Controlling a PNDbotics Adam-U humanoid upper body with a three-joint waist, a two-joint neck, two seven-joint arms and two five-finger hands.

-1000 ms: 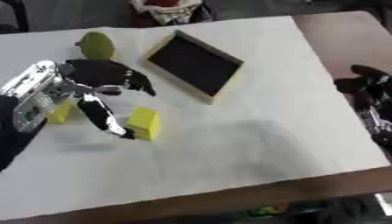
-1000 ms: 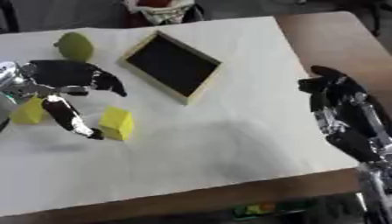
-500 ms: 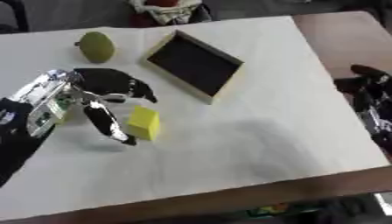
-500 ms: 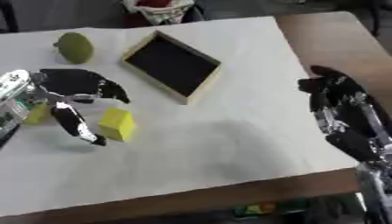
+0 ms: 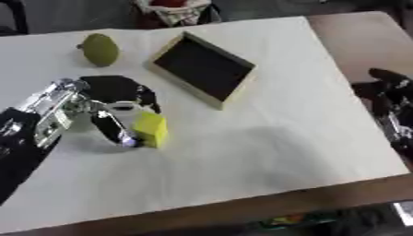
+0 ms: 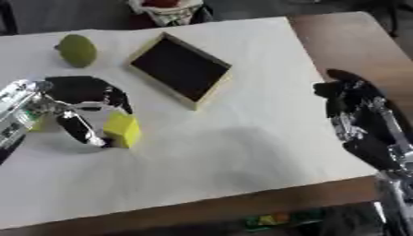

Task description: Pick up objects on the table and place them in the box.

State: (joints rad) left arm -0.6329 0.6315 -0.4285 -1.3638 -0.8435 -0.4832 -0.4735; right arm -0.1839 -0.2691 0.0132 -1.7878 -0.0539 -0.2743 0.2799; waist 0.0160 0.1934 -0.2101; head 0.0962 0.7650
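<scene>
A yellow block point(image 5: 151, 130) stands on the white sheet. My left hand point(image 5: 103, 101) arches over it. The thumb point(image 5: 115, 132) lies against the block's left side and the fingers point(image 5: 148, 96) curve above its far side with a small gap. The hand is open. A second yellow piece point(image 6: 35, 123) peeks out beside the left wrist. A green fruit point(image 5: 100, 49) lies at the far left. The wooden box point(image 5: 235, 88), dark inside, sits tilted in the far middle. My right hand point(image 6: 359, 113) rests open at the right edge, holding nothing.
The white sheet point(image 5: 266, 152) covers most of the table, and bare brown wood point(image 5: 363, 37) shows at the right. A bag with something red point(image 5: 174, 9) stands beyond the far edge. Small coloured things point(image 6: 270, 219) lie below the front edge.
My left hand has drawn nearer and lower, bringing its thumb against the yellow block's left side. The block, fruit, box and right hand have stayed put.
</scene>
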